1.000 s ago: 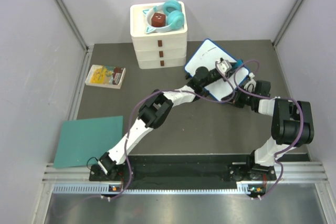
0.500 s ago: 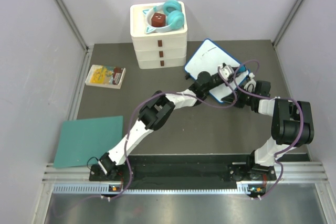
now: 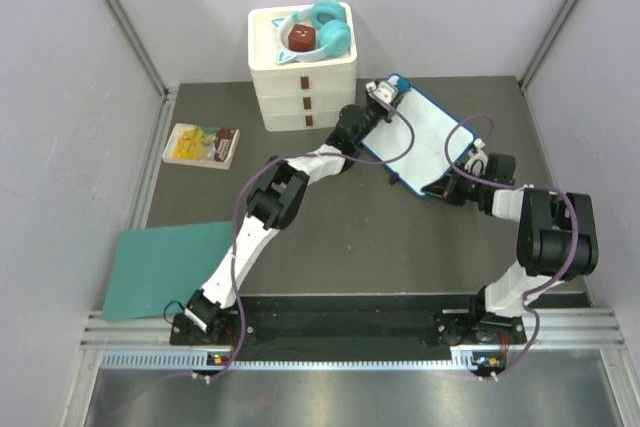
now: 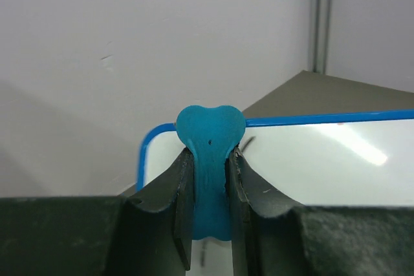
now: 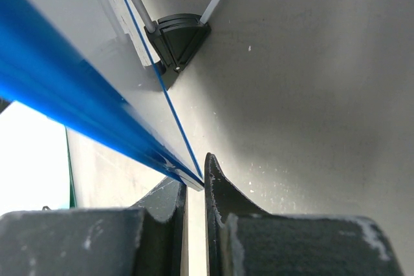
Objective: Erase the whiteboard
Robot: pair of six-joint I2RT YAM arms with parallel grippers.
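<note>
The whiteboard [image 3: 428,135], white with a blue rim, lies tilted at the back right of the table. My left gripper [image 3: 383,94] is shut on a blue eraser [image 4: 210,124] at the board's far left corner [image 4: 310,159]. A short dark stroke [image 4: 248,141] shows on the board just right of the eraser. My right gripper [image 3: 457,175] is shut on the board's near right edge. In the right wrist view its jaws [image 5: 196,182] pinch the blue rim [image 5: 65,101], and a black foot [image 5: 176,40] shows under the board.
A white drawer box [image 3: 303,87] stands just left of the board, with teal headphones [image 3: 330,29] on top. A white tray with yellow and dark red things in it lies at the left. A teal sheet [image 3: 170,267] lies at the near left. Walls close the back and sides.
My left gripper has swept with the eraser from near the board's right corner to its far left corner. The right gripper has kept its hold on the board's edge.
</note>
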